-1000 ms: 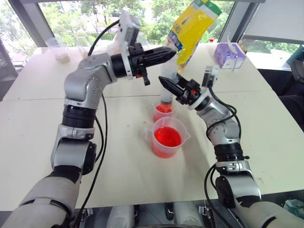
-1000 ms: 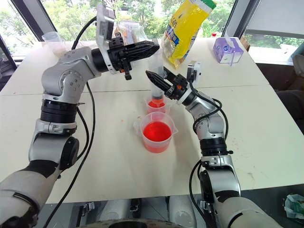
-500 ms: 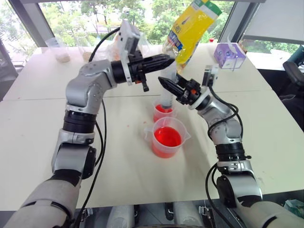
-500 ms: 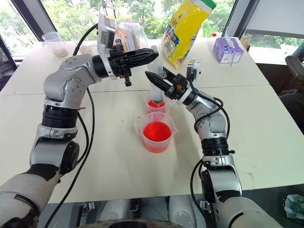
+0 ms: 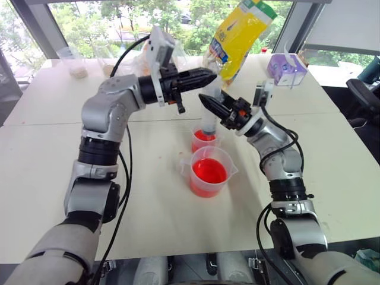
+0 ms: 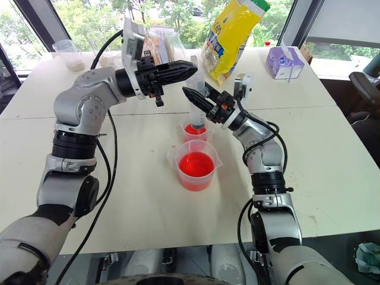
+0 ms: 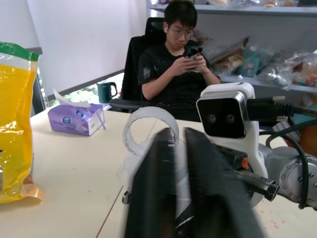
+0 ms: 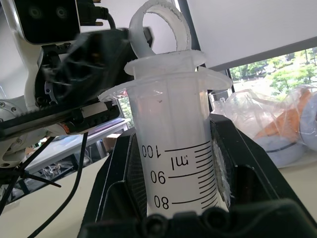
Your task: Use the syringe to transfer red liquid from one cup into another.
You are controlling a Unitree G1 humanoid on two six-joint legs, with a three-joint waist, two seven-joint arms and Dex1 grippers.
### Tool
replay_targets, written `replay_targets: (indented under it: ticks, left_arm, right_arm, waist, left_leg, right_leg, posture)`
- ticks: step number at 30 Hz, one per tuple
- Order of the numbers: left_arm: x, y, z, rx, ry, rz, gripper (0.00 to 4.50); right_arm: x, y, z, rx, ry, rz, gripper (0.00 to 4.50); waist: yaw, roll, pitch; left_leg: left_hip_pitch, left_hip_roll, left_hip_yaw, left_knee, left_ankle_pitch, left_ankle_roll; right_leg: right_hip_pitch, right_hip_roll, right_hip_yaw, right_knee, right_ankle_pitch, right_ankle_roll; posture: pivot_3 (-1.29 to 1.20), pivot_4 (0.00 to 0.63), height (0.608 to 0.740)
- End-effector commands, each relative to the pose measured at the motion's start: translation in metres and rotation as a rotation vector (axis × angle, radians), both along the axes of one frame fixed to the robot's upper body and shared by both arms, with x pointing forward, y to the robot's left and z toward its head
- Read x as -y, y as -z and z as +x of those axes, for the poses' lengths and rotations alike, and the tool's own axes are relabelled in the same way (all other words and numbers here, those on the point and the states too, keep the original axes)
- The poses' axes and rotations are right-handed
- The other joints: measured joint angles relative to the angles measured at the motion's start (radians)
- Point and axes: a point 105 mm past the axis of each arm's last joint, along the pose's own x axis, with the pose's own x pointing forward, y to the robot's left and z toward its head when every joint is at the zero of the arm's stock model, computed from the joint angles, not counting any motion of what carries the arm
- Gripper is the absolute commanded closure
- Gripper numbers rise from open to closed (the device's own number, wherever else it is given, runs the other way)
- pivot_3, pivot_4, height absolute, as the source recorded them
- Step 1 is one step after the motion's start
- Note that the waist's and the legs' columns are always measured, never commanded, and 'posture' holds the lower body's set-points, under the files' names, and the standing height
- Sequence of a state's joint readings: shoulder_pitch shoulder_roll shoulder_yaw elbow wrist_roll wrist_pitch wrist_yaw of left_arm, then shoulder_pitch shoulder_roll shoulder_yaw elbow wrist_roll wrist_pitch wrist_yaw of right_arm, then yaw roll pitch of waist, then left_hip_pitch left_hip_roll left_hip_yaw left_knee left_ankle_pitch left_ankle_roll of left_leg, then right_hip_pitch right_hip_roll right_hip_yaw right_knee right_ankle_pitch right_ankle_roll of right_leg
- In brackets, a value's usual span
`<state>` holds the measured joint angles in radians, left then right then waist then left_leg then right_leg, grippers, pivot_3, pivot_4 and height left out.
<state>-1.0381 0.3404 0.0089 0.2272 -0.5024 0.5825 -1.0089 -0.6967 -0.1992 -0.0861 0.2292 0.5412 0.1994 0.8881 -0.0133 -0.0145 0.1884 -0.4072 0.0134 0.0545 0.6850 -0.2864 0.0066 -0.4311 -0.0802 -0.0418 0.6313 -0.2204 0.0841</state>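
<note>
My right gripper is shut on the barrel of the clear syringe, holding it upright. The syringe has its tip down in the small plain cup, which holds a little red liquid. Just in front stands the larger handled beaker, with red liquid in it. My left gripper reaches across from the left to the top of the syringe. Its fingers stand slightly open at the white plunger ring.
A yellow bag stands behind the syringe, a purple tissue box at the back right, and a clear cup at the back left. A person sits in a chair beyond the table.
The left gripper's fingers have parted a little at the plunger ring. Both arms, the syringe and the cups stay where they were.
</note>
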Motion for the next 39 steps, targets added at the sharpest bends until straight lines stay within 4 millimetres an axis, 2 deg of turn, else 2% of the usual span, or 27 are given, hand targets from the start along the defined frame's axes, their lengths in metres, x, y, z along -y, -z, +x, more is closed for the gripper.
replay_targets:
  ticks: [1, 5, 11, 17, 20, 22, 25, 28, 31, 37, 39]
  left_arm:
    - [-0.006, -0.016, -0.001, 0.018, -0.015, -0.036, 2.03]
    - [-0.026, -0.031, -0.003, 0.043, -0.054, -0.064, 0.06]
    - [-0.059, -0.034, -0.023, 0.06, -0.067, -0.039, 0.02]
    - [-0.072, -0.02, -0.032, 0.021, -0.1, -0.014, 0.02]
    - [-0.073, -0.008, -0.035, -0.012, -0.107, -0.007, 0.02]
    - [-0.074, 0.004, -0.038, -0.041, -0.114, 0.01, 0.02]
    - [-0.073, 0.016, -0.043, -0.072, -0.112, 0.019, 0.02]
    - [-0.073, 0.029, -0.048, -0.099, -0.114, 0.037, 0.02]
    - [-0.073, 0.039, -0.054, -0.122, -0.114, 0.045, 0.02]
    - [-0.072, 0.05, -0.059, -0.139, -0.124, 0.073, 0.02]
    - [-0.071, 0.053, -0.06, -0.144, -0.125, 0.083, 0.02]
  right_arm:
    - [-0.009, -0.031, -0.014, 0.126, -0.051, 0.032, 3.11]
    - [-0.009, -0.027, -0.012, 0.109, -0.05, 0.033, 3.11]
    - [-0.007, -0.029, -0.011, 0.11, -0.046, 0.036, 3.11]
    - [-0.003, -0.039, -0.009, 0.124, -0.027, 0.052, 3.11]
    - [0.006, -0.064, -0.007, 0.144, 0.011, 0.092, 3.11]
    - [0.021, -0.084, 0.0, 0.099, 0.082, 0.128, 3.11]
    - [0.042, -0.09, 0.012, -0.006, 0.204, 0.079, 3.11]
    - [0.075, -0.075, 0.019, -0.194, 0.358, -0.073, 3.11]
    - [0.105, -0.049, 0.011, -0.417, 0.455, -0.25, 3.11]
    - [0.138, -0.004, -0.014, -0.651, 0.566, -0.51, 3.11]
    - [0.151, 0.02, -0.02, -0.747, 0.612, -0.587, 3.11]
  waist:
    - [0.0, 0.0, 0.0]
    - [-0.001, 0.0, 0.0]
    - [-0.006, 0.0, 0.0]
    - [0.002, 0.0, 0.0]
    - [0.0, 0.0, 0.0]
    - [-0.001, 0.0, 0.0]
    - [0.002, 0.0, 0.0]
    - [0.004, 0.0, 0.0]
    - [0.004, 0.0, 0.0]
    - [-0.001, 0.0, 0.0]
    - [0.0, 0.0, 0.0]
  left_leg:
    - [0.0, 0.0, 0.0, 0.0, 0.0, 0.0]
    - [0.0, 0.0, 0.0, 0.0, 0.0, 0.0]
    - [0.0, 0.001, 0.0, -0.001, 0.0, -0.001]
    - [0.0, 0.0, 0.0, -0.001, 0.0, -0.001]
    - [0.0, 0.0, 0.0, -0.001, 0.0, -0.001]
    - [0.0, 0.0, 0.0, -0.001, 0.0, -0.001]
    - [0.0, 0.0, 0.0, -0.001, 0.0, -0.001]
    - [0.0, 0.0, 0.0, -0.001, 0.0, -0.001]
    - [-0.001, 0.0, 0.0, -0.001, 0.0, 0.0]
    - [-0.001, 0.001, 0.0, -0.002, -0.001, 0.001]
    - [-0.001, 0.001, 0.0, -0.002, 0.0, 0.001]
  right_leg:
    - [0.0, 0.0, 0.0, 0.0, 0.0, 0.0]
    - [0.0, 0.0, 0.0, 0.0, 0.0, 0.0]
    - [-0.001, 0.001, 0.0, 0.001, 0.0, 0.0]
    - [-0.001, -0.001, 0.0, 0.001, 0.0, 0.0]
    - [-0.001, -0.001, 0.0, 0.001, 0.0, 0.0]
    - [-0.001, -0.001, 0.0, 0.001, 0.0, 0.0]
    - [-0.001, -0.001, 0.0, 0.001, 0.0, 0.0]
    - [-0.001, -0.002, 0.0, 0.0, 0.0, -0.001]
    - [-0.001, -0.003, 0.001, -0.001, 0.0, -0.001]
    - [-0.001, -0.001, 0.001, -0.001, 0.0, -0.001]
    - [-0.001, 0.0, 0.001, -0.001, 0.0, -0.001]
  posture:
    - [0.0, 0.15, 0.74]
    - [0.0, 0.15, 0.74]
    - [0.0, 0.15, 0.74]
    - [0.0, 0.15, 0.74]
    - [0.0, 0.15, 0.74]
    - [0.0, 0.15, 0.74]
    - [0.0, 0.15, 0.74]
    - [0.0, 0.15, 0.74]
    - [0.0, 0.15, 0.74]
    - [0.0, 0.15, 0.74]
    - [0.0, 0.15, 0.74]
